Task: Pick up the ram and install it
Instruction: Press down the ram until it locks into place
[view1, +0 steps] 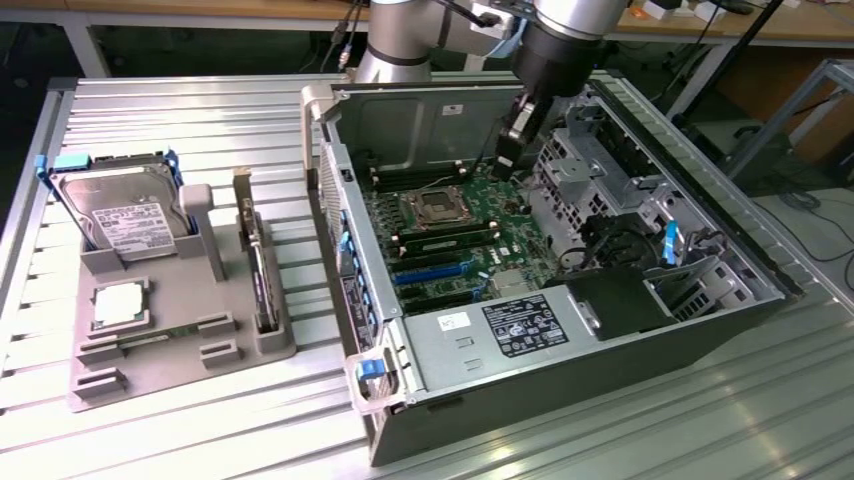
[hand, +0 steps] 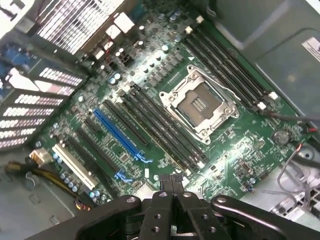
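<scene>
My gripper (view1: 506, 165) hangs inside the open computer case (view1: 747, 300), over the far side of the green motherboard (view1: 514, 245), just beyond the empty processor socket (view1: 437, 207). Its fingers are shut together with nothing between them; in the wrist view the gripper (hand: 172, 181) hovers over the board near the end of the long black memory slots (hand: 165, 130) beside the socket (hand: 198, 104). In the exterior view a slim dark stick, the ram (view1: 445, 240), stands in a slot on the socket's near side, apart from the gripper.
A grey parts tray (view1: 107, 385) lies on the slatted table to the exterior view's left, holding a hard drive (view1: 127, 220), a square silver processor (view1: 120, 303) and a tall expansion card (view1: 256, 270). Drive cages (view1: 601, 170) and cables (view1: 594, 250) crowd the case's right side.
</scene>
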